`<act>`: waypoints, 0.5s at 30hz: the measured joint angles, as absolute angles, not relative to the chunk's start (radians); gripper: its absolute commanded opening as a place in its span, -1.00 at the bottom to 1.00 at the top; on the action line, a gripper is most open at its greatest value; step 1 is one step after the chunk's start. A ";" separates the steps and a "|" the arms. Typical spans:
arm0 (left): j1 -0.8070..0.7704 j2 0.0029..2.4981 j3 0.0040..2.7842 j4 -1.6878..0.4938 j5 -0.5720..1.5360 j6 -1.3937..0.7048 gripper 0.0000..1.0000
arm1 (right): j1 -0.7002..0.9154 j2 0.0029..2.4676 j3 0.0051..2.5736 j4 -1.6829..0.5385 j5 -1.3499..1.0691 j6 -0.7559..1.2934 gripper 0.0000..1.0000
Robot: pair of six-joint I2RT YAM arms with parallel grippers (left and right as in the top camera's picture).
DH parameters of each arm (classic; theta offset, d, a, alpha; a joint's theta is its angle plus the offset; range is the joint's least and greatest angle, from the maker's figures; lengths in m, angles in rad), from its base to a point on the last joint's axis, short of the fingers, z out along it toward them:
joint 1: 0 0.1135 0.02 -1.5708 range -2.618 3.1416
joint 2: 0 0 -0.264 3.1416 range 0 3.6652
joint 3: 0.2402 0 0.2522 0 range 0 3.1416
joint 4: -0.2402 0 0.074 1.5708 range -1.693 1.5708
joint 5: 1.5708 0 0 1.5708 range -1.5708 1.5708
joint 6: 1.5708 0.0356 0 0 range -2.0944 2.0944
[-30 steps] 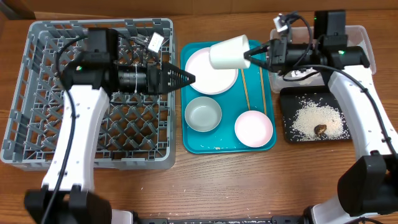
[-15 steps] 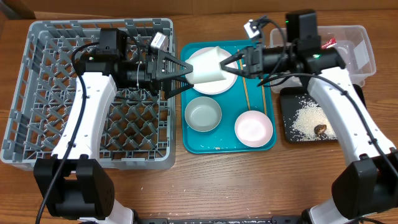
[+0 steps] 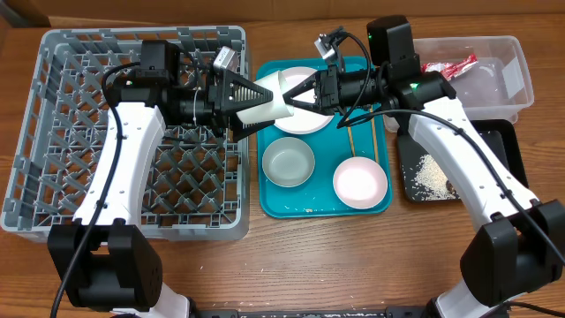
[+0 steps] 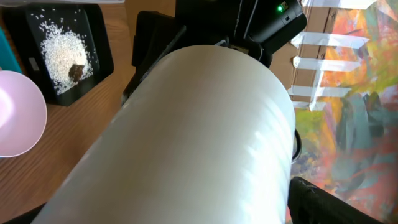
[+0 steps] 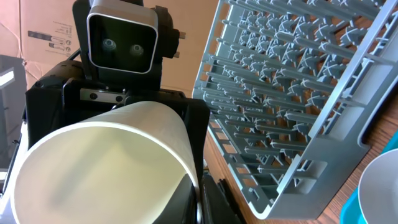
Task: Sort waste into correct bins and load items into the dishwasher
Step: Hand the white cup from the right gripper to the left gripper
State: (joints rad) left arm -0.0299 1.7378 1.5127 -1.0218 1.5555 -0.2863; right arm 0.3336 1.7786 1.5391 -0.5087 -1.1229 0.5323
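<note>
A small white cup (image 3: 275,99) hangs on its side above the teal tray's far-left corner, between my two grippers. My right gripper (image 3: 294,94) is shut on its rim, one finger inside and one outside (image 5: 202,199). My left gripper (image 3: 262,103) is open, its fingers spread around the cup's base. The cup's wall (image 4: 186,137) fills the left wrist view, with one black finger (image 4: 323,202) beside it. The white plate (image 3: 309,121), a grey bowl, a pink bowl (image 3: 288,162) (image 3: 359,182) and chopsticks (image 3: 349,141) lie on the teal tray. The grey dishwasher rack (image 3: 53,132) stands at left.
The teal tray (image 3: 327,208) sits mid-table. A clear tub (image 3: 510,84) at far right holds a red-and-white wrapper (image 3: 446,66). The black tray (image 3: 508,168) below it holds rice (image 3: 430,175) and a brown lump (image 4: 76,73), partly hidden by my right arm.
My right gripper has carried the cup leftward from above the tray's far edge to the left gripper. The cup's base now lies between the left fingers, which have drawn in slightly.
</note>
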 measured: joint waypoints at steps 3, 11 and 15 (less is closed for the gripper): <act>-0.030 1.737 1.513 -1.022 1.555 -0.290 0.65 | 0.335 1.779 1.539 -0.509 -1.126 0.543 -0.92; -0.021 1.738 1.513 -1.022 1.560 -0.290 0.63 | 0.329 1.779 1.539 -0.509 -1.146 0.551 -0.92; 0.001 1.738 1.513 -1.021 1.560 -0.298 0.73 | 0.329 1.779 1.539 -0.509 -1.163 0.553 -0.92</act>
State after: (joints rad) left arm 0.0010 1.7378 1.5127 -1.0214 1.5600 -0.2981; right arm 0.3286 1.7794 1.5391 -0.5087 -1.1629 0.5529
